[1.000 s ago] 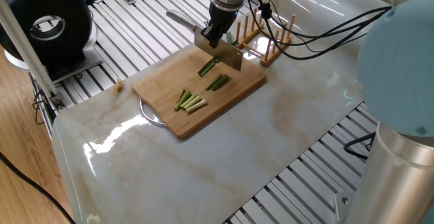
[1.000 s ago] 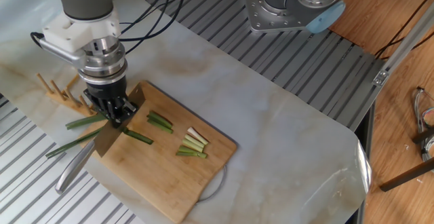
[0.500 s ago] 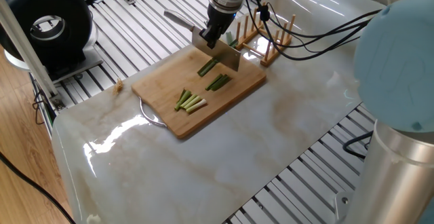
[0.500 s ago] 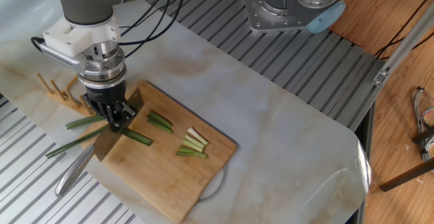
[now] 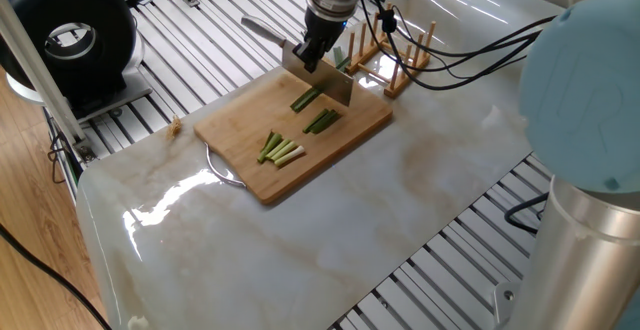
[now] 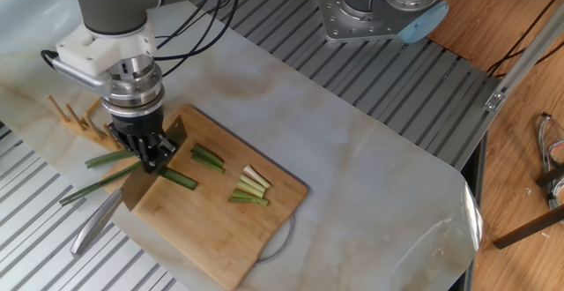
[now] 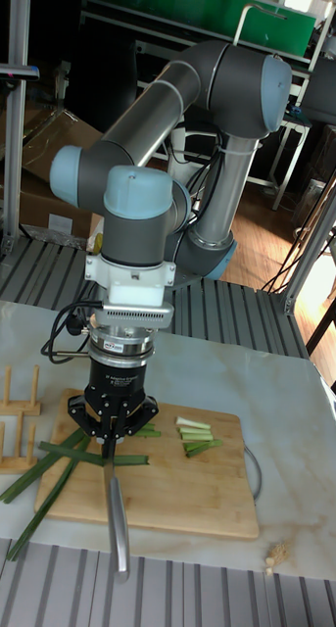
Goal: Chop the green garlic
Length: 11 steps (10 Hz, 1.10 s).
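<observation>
Tall fixed view: gripper point(image 7: 111, 438) points straight down over the left end of the cutting board point(image 7: 202, 500), fingers clenched on a knife point(image 7: 115, 519) whose handle sticks out toward the near edge of the desk point(image 7: 275, 392). In the other fixed view the blade point(image 6: 155, 167) stands on edge across the board, right at the green garlic point(image 6: 113, 180). Long dark green leaves hang off the board's end onto the desk, beside the wooden peg rack point(image 6: 77, 118). Cut pieces lie on the board: two dark green ones point(image 6: 208, 157) near the blade, a pale whitish-green cluster point(image 6: 251, 185) nearer the board's middle. One fixed view shows a loose dark piece point(image 5: 306, 99) just under the blade.
</observation>
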Available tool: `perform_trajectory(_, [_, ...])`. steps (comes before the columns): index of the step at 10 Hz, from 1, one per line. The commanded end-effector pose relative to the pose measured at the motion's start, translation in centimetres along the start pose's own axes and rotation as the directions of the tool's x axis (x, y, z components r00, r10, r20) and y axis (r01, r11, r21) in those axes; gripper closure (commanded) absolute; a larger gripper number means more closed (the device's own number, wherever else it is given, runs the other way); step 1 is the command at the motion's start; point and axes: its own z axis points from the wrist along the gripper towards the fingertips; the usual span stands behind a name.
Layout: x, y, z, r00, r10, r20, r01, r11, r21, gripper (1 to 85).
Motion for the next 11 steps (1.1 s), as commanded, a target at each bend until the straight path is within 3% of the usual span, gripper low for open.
perform_trajectory(1, [-0.42,-0.02,0.15,1.0,0.009,0.012,-0.009,1.0,-0.002,84.3])
perform_trajectory(3, [-0.6,0.04,0.19,1.0,0.011,0.018,-0.011,1.0,-0.002,84.3])
perform_trajectory(6, [-0.11,0.3,0.65,1.0,0.021,-0.006,-0.021,1.0,0.004,84.3])
perform_trajectory(11, [-0.37,-0.17,0.45,1.0,0.016,0.006,-0.016,1.0,0.012,84.3])
